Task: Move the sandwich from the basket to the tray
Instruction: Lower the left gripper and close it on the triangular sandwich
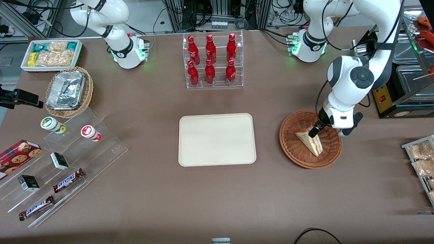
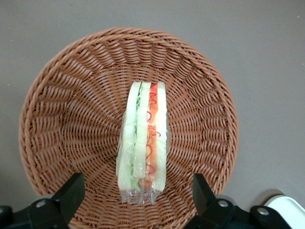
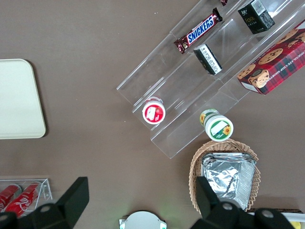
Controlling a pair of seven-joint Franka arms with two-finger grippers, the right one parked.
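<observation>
The sandwich [image 1: 311, 141], a plastic-wrapped wedge with red and green filling, lies in the reddish-brown wicker basket [image 1: 293, 147] toward the working arm's end of the table. In the left wrist view the sandwich [image 2: 144, 141] stands on edge in the middle of the basket [image 2: 62, 119]. My gripper [image 1: 318, 130] hangs low over the basket, open, its two black fingers [image 2: 71, 193] wide apart above the sandwich without touching it. The cream tray [image 1: 217, 139] lies flat and bare at the table's middle.
A clear rack of red bottles [image 1: 212, 61] stands farther from the front camera than the tray. A foil-lined tan basket [image 1: 69, 91], a white bin of snacks [image 1: 52, 54] and acrylic steps with candy bars [image 1: 67, 179] sit toward the parked arm's end. Packets [image 1: 420, 159] lie beside the basket.
</observation>
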